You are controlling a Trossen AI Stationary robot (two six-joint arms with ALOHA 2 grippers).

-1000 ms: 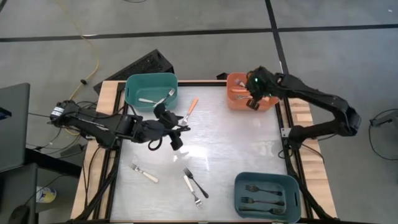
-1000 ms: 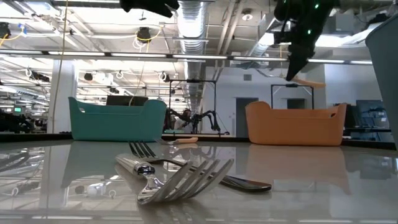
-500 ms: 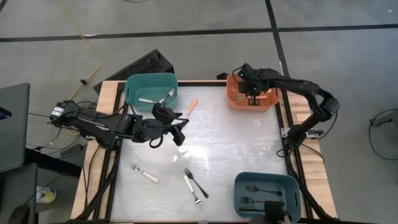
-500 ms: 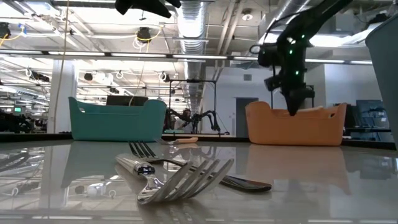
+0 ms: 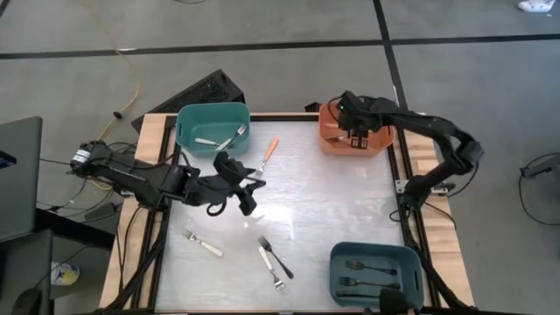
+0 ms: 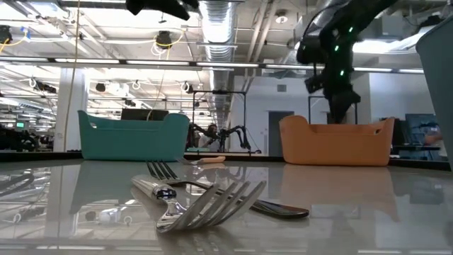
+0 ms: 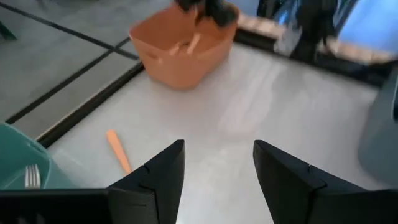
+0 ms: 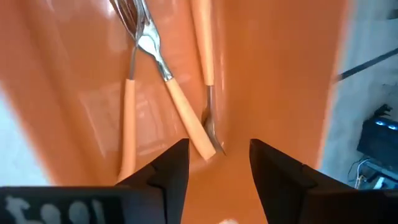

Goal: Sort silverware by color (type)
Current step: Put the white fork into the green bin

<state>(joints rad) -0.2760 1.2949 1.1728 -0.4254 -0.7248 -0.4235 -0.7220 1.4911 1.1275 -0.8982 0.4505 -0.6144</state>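
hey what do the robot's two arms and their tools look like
Both arms are dark, jointed and slim. The left tool and right tool each end in two black wedge-shaped fingers. The right arm shows small green lights; white lettering sits near its tool.

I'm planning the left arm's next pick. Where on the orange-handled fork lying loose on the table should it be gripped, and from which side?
Grip the orange-handled fork on its orange handle, coming straight down from above. It lies flat on the table beside the teal bin, so fingers probably must straddle the thin shaft across its width. The part-open left gripper hovers high above the table.
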